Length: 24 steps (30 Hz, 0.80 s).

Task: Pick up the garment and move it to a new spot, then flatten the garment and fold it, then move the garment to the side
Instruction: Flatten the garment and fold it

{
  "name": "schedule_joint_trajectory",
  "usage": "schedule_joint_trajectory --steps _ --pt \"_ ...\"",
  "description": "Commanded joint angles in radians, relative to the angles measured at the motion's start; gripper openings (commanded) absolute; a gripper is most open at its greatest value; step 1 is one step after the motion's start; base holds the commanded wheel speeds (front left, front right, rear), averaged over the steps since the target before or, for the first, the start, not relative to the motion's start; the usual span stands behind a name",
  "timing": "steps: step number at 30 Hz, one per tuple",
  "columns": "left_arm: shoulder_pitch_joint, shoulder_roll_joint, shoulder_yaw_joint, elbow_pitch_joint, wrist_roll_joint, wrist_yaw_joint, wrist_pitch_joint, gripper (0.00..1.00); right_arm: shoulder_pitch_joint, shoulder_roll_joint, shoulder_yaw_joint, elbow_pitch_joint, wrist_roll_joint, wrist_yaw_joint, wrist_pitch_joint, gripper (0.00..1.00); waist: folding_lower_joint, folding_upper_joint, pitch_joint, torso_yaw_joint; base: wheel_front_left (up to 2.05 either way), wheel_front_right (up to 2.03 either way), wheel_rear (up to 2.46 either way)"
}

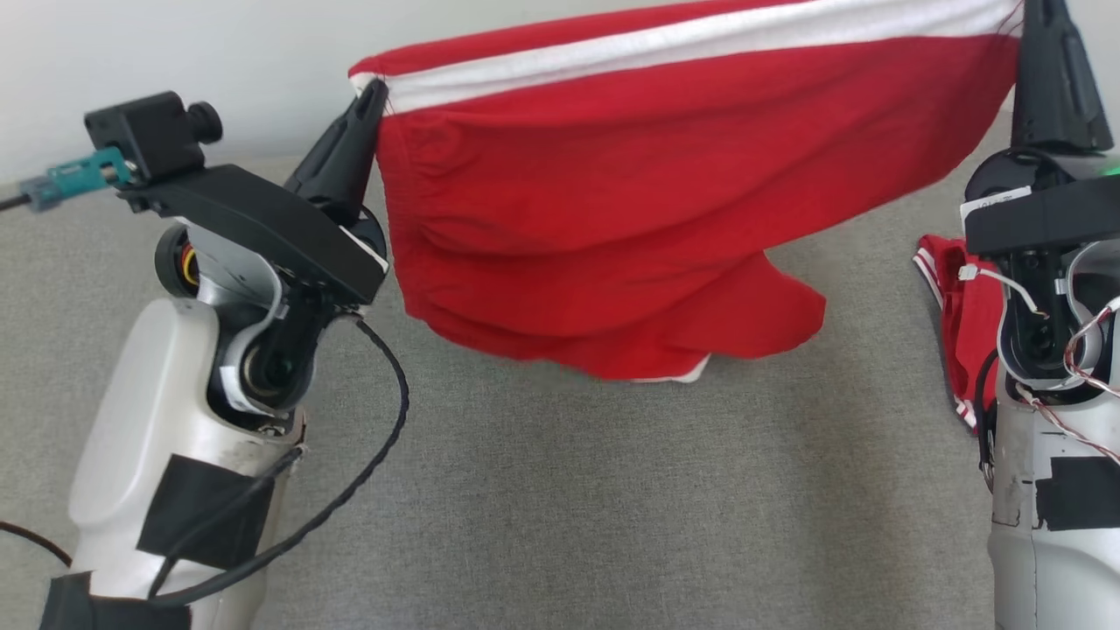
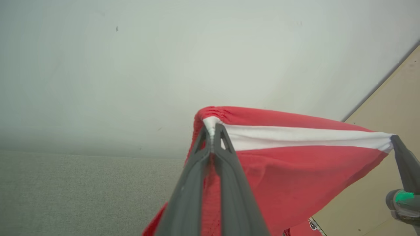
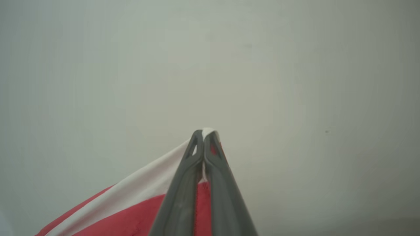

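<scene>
Grey worktop (image 1: 560, 507) open across centre and front, between left forearm (image 1: 131, 420) and right forearm (image 1: 1050, 542). Red shorts (image 1: 665, 201), pinched taut between left gripper (image 1: 374, 89) and right gripper (image 1: 1046, 26), hang as a curtain barring the way to the wall (image 1: 175, 52). Second red garment (image 1: 962, 324) lies at right, beside the right forearm.

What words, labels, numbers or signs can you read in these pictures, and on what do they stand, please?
No text can be read in any view.
White label near the right edge of the head view: it bears print, but too small and blurred to read.
Red garment: a plain white stripe, with no lettering or logo on the side that shows.
</scene>
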Motion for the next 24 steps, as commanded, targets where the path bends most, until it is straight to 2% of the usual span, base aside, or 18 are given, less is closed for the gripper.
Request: schedule_joint_trajectory --steps 1,9,18,24 --pt "-0.013 0.005 0.008 -0.012 -0.020 0.000 0.009 0.00 -0.016 -0.006 0.004 -0.009 -0.008 -0.002 -0.015 0.00 0.0001 0.0000 -0.005 0.002 0.00 0.00 0.00" --pt "-0.024 -0.022 0.054 -0.079 -0.109 0.015 0.040 0.00 -0.062 -0.029 0.041 -0.023 -0.026 -0.002 -0.148 0.00 0.0001 0.0000 -0.008 0.000 0.00 0.00 0.00" --pt "-0.034 -0.037 0.063 -0.094 -0.128 0.020 0.025 0.00 -0.105 -0.039 0.090 0.033 -0.031 -0.002 -0.182 0.00 0.0001 0.0000 -0.001 -0.009 0.00 0.00 0.00" --pt "-0.087 -0.045 0.076 -0.058 -0.104 0.021 -0.030 0.00 -0.169 -0.057 0.123 0.129 -0.063 -0.002 -0.205 0.00 0.0001 0.0000 0.040 -0.018 0.00 0.00 0.00"
